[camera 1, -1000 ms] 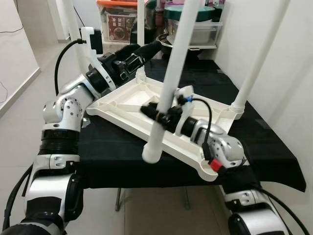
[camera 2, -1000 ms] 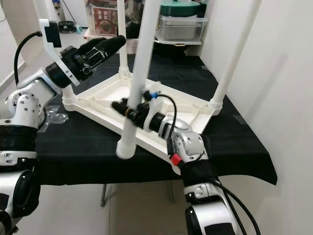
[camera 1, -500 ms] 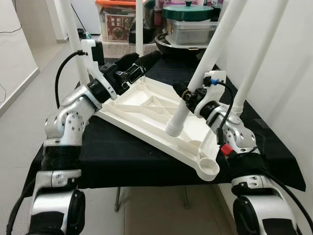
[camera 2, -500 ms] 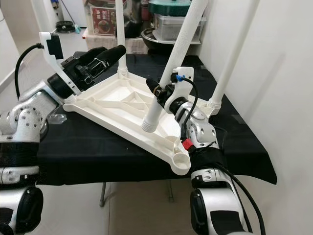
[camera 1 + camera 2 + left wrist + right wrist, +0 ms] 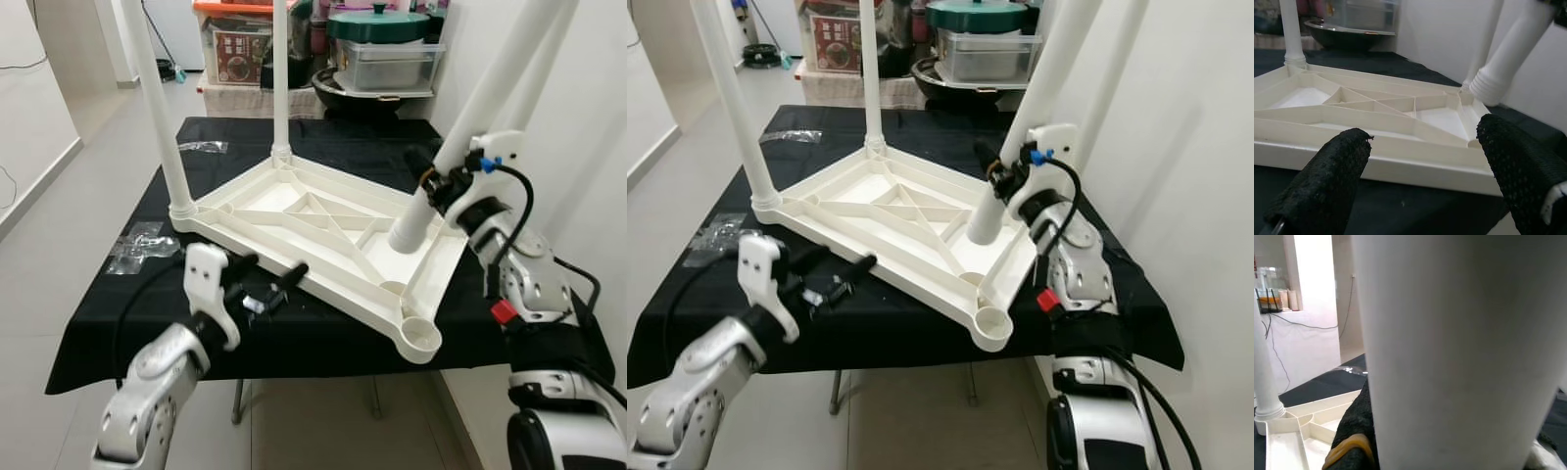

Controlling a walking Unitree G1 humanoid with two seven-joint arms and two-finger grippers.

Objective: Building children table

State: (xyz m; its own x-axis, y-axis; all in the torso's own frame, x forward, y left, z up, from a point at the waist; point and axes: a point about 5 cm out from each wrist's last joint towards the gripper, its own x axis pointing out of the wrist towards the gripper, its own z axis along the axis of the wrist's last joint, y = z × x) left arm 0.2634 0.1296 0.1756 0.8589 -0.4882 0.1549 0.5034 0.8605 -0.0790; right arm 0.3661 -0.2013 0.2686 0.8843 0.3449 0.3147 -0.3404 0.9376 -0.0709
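Observation:
The white tabletop (image 5: 323,211) lies upside down on the black-clothed table (image 5: 118,313). White legs stand in its far left corner (image 5: 160,108) and back corner (image 5: 280,78); a third (image 5: 1114,69) rises behind my right arm. My right gripper (image 5: 438,183) is shut on a loose white leg (image 5: 460,127), tilted, its threaded end hanging just above the tabletop's right side. The near corner socket (image 5: 423,339) is empty. My left gripper (image 5: 271,271) is open, low at the tabletop's near edge, and its black fingers (image 5: 1332,181) are spread apart with nothing between them.
A crumpled clear plastic bag (image 5: 137,245) lies on the cloth at the left. Storage boxes and a lidded pot (image 5: 377,29) stand behind the table. A white wall (image 5: 588,147) runs close along the right; open tiled floor (image 5: 88,137) lies to the left.
My left arm has dropped low in front of the tabletop's near edge. The tabletop still lies flat. My right gripper has carried the loose leg further right.

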